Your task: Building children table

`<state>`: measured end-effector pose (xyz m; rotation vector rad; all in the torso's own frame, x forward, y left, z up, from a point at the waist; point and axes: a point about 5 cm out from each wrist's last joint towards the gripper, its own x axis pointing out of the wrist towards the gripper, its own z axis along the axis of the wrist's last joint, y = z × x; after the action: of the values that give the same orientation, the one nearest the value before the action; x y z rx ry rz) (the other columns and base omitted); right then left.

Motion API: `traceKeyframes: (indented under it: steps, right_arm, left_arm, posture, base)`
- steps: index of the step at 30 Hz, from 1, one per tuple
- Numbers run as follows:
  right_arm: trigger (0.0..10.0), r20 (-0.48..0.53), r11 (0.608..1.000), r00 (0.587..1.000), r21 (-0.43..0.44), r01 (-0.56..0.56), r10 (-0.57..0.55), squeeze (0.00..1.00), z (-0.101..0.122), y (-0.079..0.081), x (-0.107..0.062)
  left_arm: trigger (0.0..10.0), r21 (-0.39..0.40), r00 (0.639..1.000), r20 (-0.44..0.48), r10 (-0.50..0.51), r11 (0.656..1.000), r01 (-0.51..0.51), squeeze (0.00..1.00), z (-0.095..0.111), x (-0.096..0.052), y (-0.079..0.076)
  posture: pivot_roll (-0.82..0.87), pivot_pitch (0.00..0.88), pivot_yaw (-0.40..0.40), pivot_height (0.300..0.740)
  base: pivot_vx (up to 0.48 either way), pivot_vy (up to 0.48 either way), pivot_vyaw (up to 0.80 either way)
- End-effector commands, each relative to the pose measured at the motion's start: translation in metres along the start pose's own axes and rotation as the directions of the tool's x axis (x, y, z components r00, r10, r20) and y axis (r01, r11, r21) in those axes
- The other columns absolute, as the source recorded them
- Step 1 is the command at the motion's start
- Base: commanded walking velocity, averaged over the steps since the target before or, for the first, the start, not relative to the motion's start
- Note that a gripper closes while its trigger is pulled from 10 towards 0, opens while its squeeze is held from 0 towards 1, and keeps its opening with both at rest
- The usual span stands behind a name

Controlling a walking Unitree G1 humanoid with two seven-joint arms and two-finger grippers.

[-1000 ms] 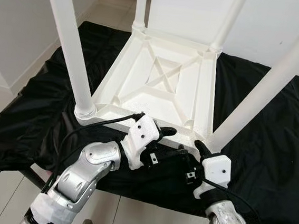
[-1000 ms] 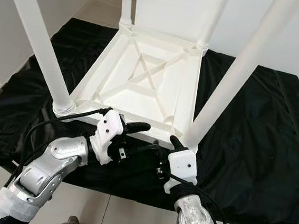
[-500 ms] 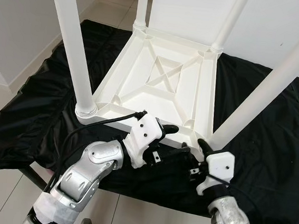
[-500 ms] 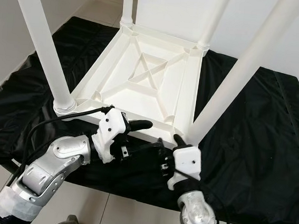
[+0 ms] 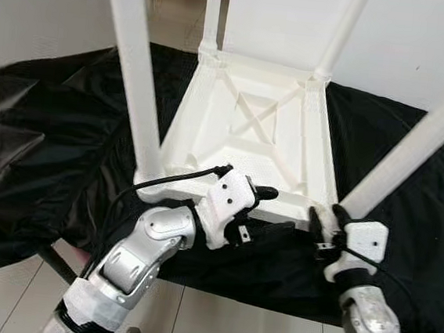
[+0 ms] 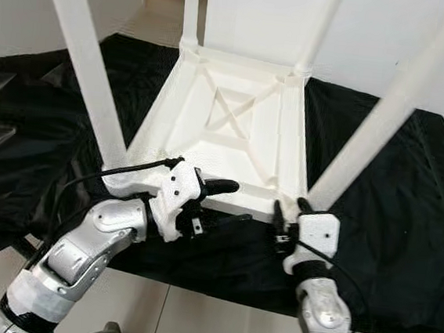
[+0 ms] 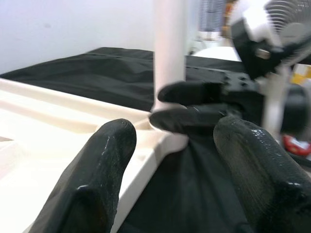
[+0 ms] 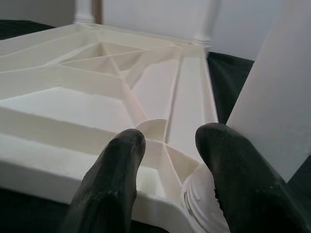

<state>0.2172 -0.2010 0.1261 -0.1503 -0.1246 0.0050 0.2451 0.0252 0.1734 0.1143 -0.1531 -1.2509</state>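
We see the white table (image 5: 260, 139) upside down on a black cloth (image 5: 67, 144), legs up. Left gripper (image 5: 259, 204) at its near edge, fingers apart. Right gripper (image 5: 324, 221) by near-right leg (image 5: 412, 153), fingers apart too.

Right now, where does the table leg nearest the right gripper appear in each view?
Left eye view: the near-right leg slants up toward the right edge.
Right eye view: the same slant, right of centre.
Left wrist view: upright, behind the right gripper.
Right wrist view: a broad white bar beside one black finger.
Shared landmark: the right gripper at the leg's base.
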Motion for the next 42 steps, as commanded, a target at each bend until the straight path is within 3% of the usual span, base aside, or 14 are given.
traceKeyframes:
  steps: [1,21,26,29,31,34,37,40,41,42]
  right_arm:
    - [10.0,-0.013,0.998,0.998,-0.005,0.059,-0.059,0.00,-0.003,-0.012,-0.002]
    - [10.0,-0.021,0.940,0.942,-0.071,0.334,-0.336,0.00,-0.009,-0.064,-0.011]
    - [10.0,-0.015,0.949,0.950,-0.053,0.311,-0.312,0.00,-0.009,-0.055,-0.009]
    - [10.0,-0.016,0.964,0.964,-0.026,0.266,-0.267,0.00,-0.010,-0.045,-0.008]
    - [10.0,-0.016,0.981,0.981,0.006,0.195,-0.194,0.00,-0.010,-0.029,-0.006]
    - [10.0,-0.015,0.986,0.986,0.015,0.167,-0.166,0.00,-0.009,-0.024,-0.005]
    - [10.0,-0.018,0.992,0.993,0.037,0.119,-0.119,0.00,-0.010,-0.014,-0.004]
    - [10.0,-0.020,0.993,0.993,0.036,0.113,-0.113,0.00,-0.010,-0.014,-0.003]
    - [10.0,-0.023,0.994,0.994,0.036,0.106,-0.105,0.00,-0.011,-0.013,-0.002]
    - [10.0,-0.023,0.994,0.994,0.036,0.106,-0.105,0.00,-0.011,-0.013,-0.002]
  left_arm:
    - [10.0,0.020,1.000,-0.010,-0.012,1.000,0.012,0.00,0.000,0.001,0.000]
    - [10.0,0.011,1.000,-0.021,-0.017,1.000,0.017,0.00,-0.004,-0.003,-0.001]
    - [10.0,0.009,0.999,-0.031,-0.031,0.999,0.031,0.00,-0.006,-0.007,-0.001]
    - [10.0,0.009,0.999,-0.035,-0.033,0.999,0.033,0.00,-0.005,-0.010,0.000]
    - [10.0,-0.003,0.997,-0.057,-0.046,0.999,0.046,0.00,-0.006,-0.018,0.000]
    - [10.0,-0.010,0.996,-0.071,-0.052,0.999,0.052,0.00,-0.007,-0.022,0.001]
    - [10.0,-0.022,0.992,-0.110,-0.070,0.997,0.068,0.00,-0.009,-0.041,0.000]
    - [10.0,-0.022,0.990,-0.117,-0.075,0.997,0.073,0.00,-0.008,-0.047,0.000]
    - [10.0,0.009,0.985,-0.149,-0.085,0.996,0.087,0.00,-0.008,-0.059,0.000]
    - [10.0,0.009,0.985,-0.149,-0.085,0.996,0.087,0.00,-0.008,-0.059,0.000]
  posture:
    - [0.02,0.041,-0.017,0.740]
    - [0.02,0.046,-0.032,0.740]
    - [0.03,0.047,-0.035,0.740]
    - [0.03,0.047,-0.038,0.740]
    - [0.03,0.050,-0.041,0.740]
    - [0.03,0.051,-0.043,0.740]
    - [0.04,0.053,-0.049,0.740]
    - [0.04,0.054,-0.052,0.740]
    - [0.05,0.055,-0.059,0.740]
    - [0.05,0.055,-0.059,0.740]
  base:
    - [0.000,0.000,0.00]
    - [0.000,0.000,0.00]
    - [0.000,0.000,0.00]
    - [0.000,0.000,0.00]
    - [0.000,0.000,0.00]
    - [0.000,0.000,0.00]
    - [0.000,0.000,0.00]
    - [0.000,0.000,0.00]
    - [0.000,0.000,0.00]
    - [0.000,0.000,0.00]
